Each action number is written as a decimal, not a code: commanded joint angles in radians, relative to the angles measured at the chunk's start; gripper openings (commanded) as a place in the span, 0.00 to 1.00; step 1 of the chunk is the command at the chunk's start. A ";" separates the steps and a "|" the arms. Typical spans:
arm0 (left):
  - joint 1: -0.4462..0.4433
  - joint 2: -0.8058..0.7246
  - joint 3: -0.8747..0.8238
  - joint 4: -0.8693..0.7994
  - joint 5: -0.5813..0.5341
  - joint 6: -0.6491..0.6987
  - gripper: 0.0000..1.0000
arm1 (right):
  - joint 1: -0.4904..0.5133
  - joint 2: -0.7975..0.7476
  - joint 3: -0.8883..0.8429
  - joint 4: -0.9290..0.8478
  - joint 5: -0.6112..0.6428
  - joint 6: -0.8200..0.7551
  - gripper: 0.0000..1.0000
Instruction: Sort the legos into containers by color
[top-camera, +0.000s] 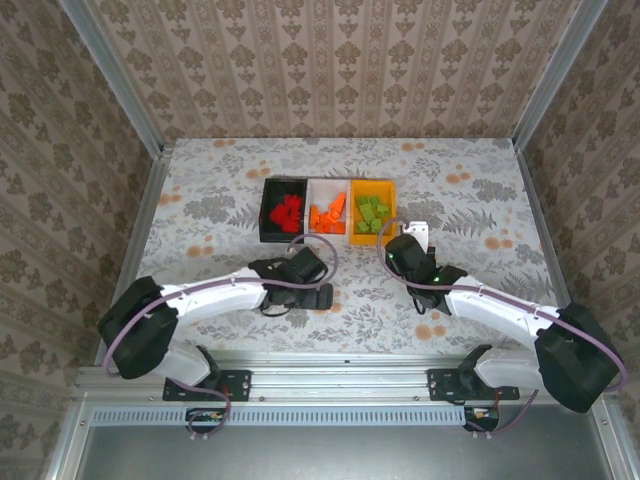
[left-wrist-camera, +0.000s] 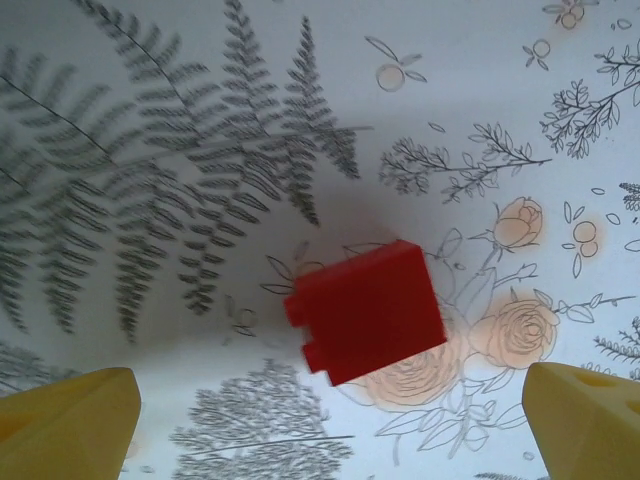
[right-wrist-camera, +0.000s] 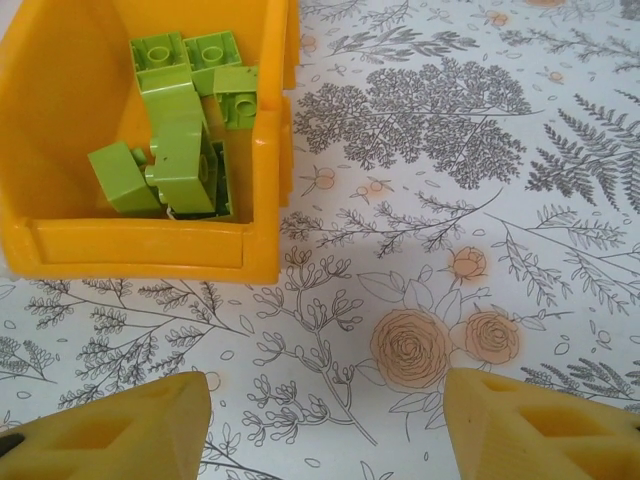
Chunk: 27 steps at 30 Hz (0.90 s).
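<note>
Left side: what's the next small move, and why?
Probably lower the left hand and close on the red brick. It sits between the wide-open fingers, over the tablecloth and not in a bin, while the other red bricks lie in the black bin.

The left arm (top-camera: 215, 293) and right arm (top-camera: 500, 310) share white links, black joints, purple cables, yellow jaws.
</note>
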<state>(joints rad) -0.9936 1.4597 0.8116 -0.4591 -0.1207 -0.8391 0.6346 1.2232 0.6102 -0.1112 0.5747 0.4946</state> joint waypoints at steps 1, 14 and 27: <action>-0.060 0.029 0.041 0.021 -0.124 -0.194 1.00 | -0.006 -0.025 -0.007 -0.004 0.053 0.005 0.65; -0.087 0.216 0.077 0.000 -0.264 -0.301 0.77 | -0.006 -0.027 -0.007 -0.008 0.048 0.005 0.65; -0.083 0.247 0.093 0.017 -0.284 -0.245 0.38 | -0.006 -0.042 -0.013 -0.009 0.044 0.009 0.65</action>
<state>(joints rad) -1.0798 1.6840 0.8932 -0.4530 -0.3908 -1.1030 0.6346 1.1950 0.6067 -0.1116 0.5957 0.4946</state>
